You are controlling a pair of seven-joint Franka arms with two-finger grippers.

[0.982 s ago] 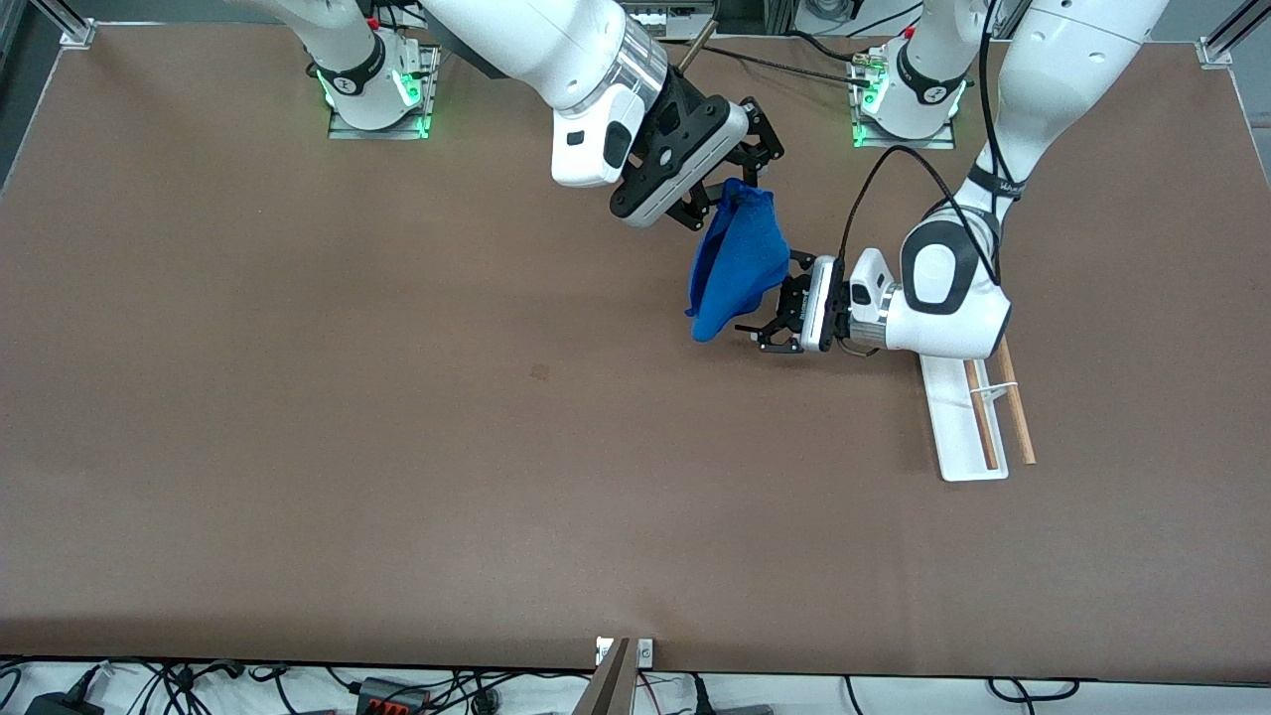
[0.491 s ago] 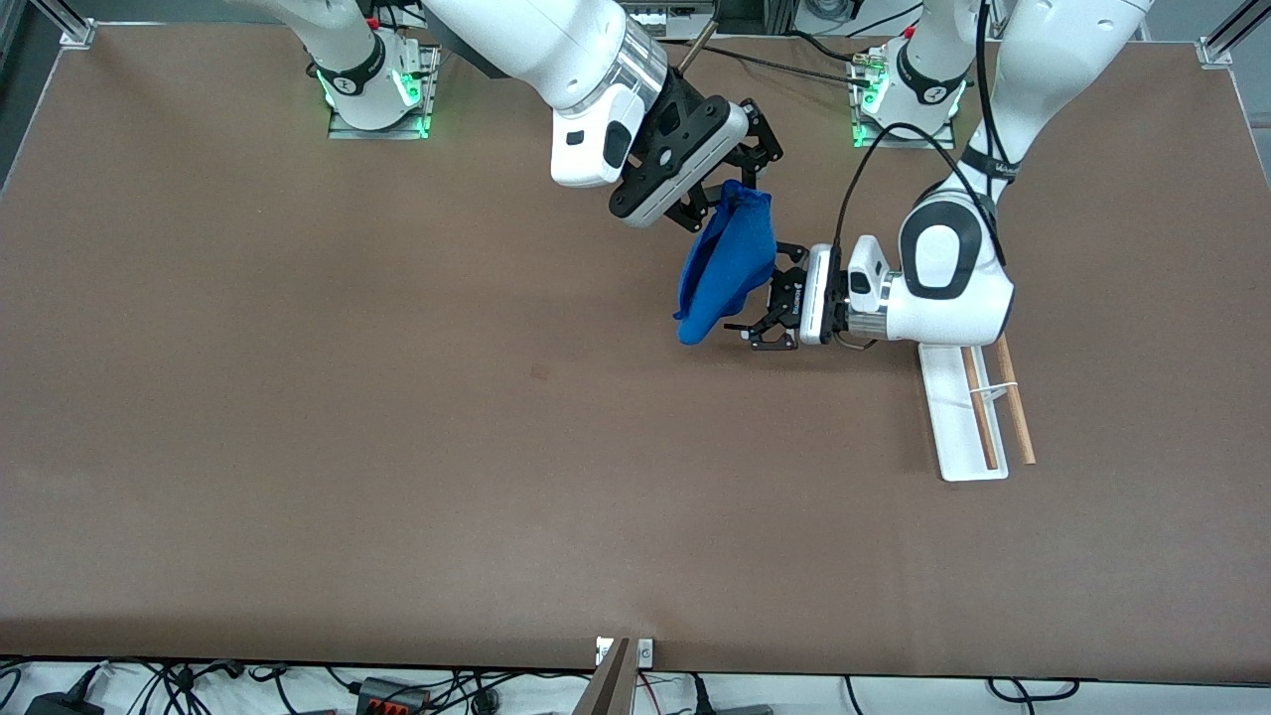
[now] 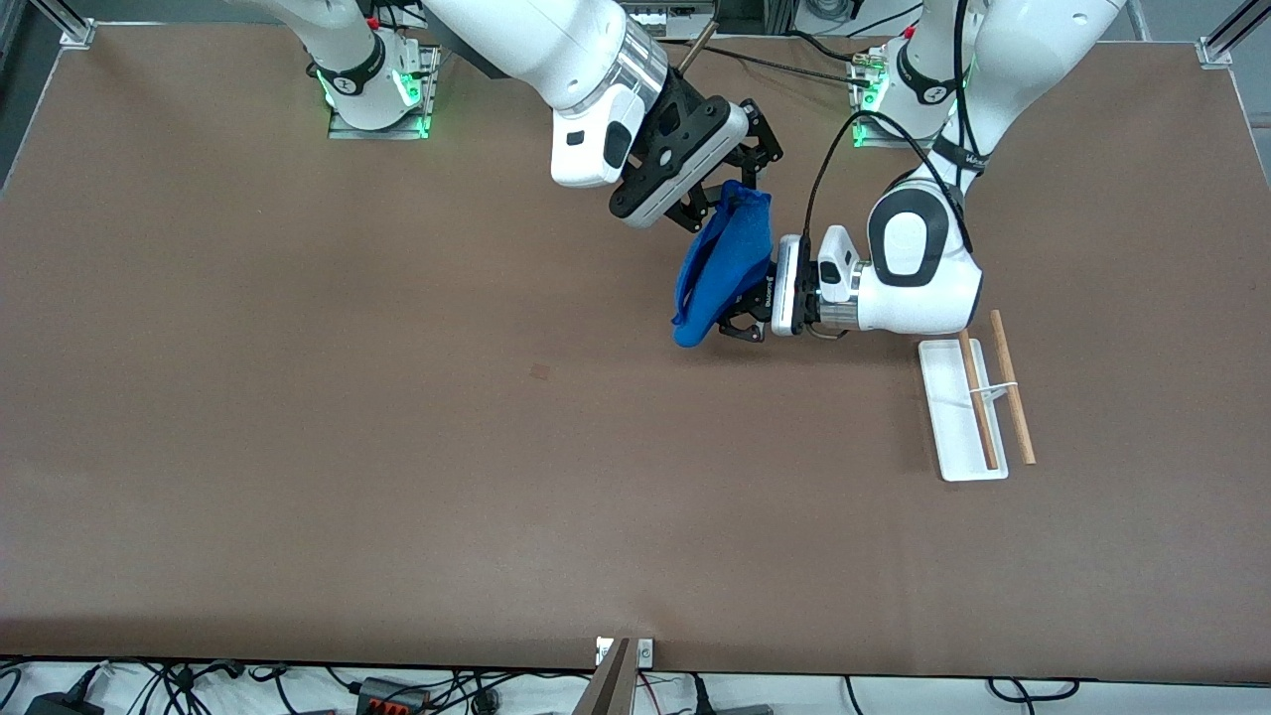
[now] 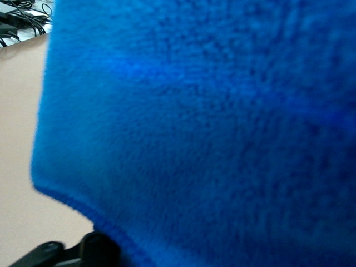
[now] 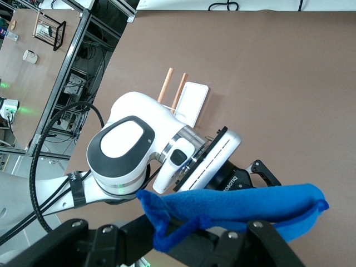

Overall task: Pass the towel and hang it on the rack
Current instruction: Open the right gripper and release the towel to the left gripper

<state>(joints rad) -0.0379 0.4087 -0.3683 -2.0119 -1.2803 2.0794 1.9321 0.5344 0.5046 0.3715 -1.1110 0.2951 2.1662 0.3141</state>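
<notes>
The blue towel [image 3: 730, 263] hangs bunched from my right gripper [image 3: 740, 196], which is shut on its top corner over the table's middle. In the right wrist view the towel [image 5: 245, 206] and its small loop are pinched at my right gripper [image 5: 172, 228]. My left gripper [image 3: 743, 310] lies level, open, with its fingers on either side of the towel's lower part. The towel [image 4: 211, 122] fills the left wrist view, where one dark finger [image 4: 94, 250] shows at the edge. The rack [image 3: 978, 402] stands on the table toward the left arm's end, nearer the front camera than the left gripper.
The rack's white base and two wooden bars also show in the right wrist view [image 5: 189, 100], past the left arm's wrist [image 5: 128, 150]. Both arm bases stand along the table edge farthest from the front camera. Bare brown table [image 3: 397, 447] surrounds the arms.
My left gripper has moved toward the right arm's end, onto the hanging towel, and no longer covers the rack. The towel's lower end shifted slightly the same way. The right gripper has stayed put.
</notes>
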